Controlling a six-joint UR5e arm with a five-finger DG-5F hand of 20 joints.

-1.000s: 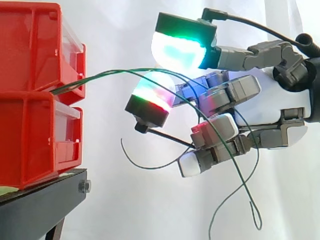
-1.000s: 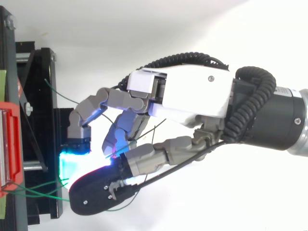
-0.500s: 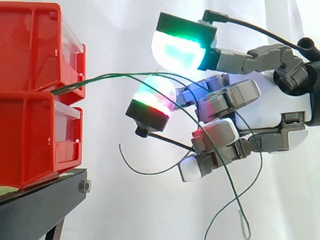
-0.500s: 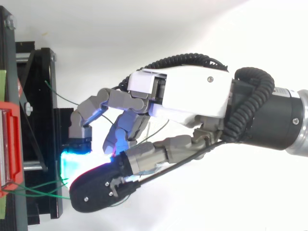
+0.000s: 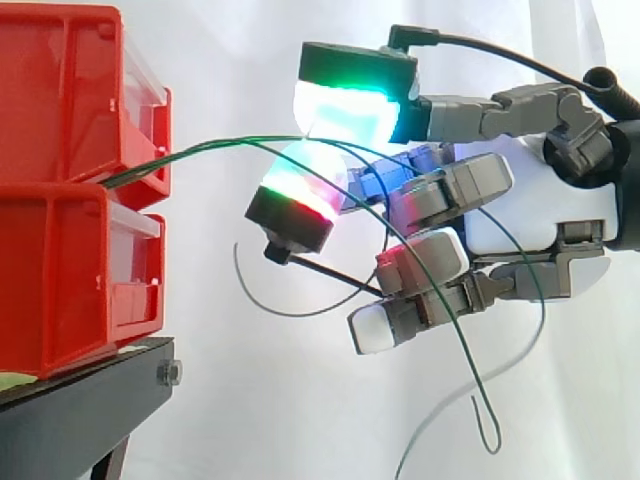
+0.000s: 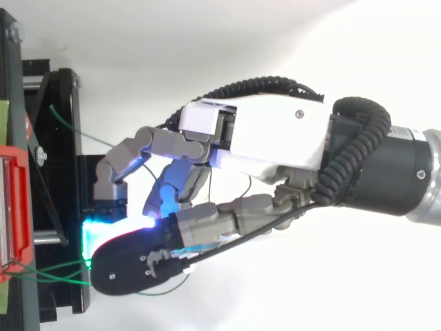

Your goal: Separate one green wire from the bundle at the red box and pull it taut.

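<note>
Fingers point(image 5: 300, 192) look pinched on a green wire point(image 5: 200, 150) off the red box point(image 5: 60, 100), so I'd check it's one strand, then pull back slow.

Pads point(image 5: 345, 112) now together on green wire point(image 5: 200, 149)

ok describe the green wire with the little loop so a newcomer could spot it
Start at the stacked red bins at the left of the side view; green wires leave between them and arc right to the hand. Two wires hang below the hand. One alone ends in a narrow closed loop; the other loose end, left of the hand, is an open curl.
</note>
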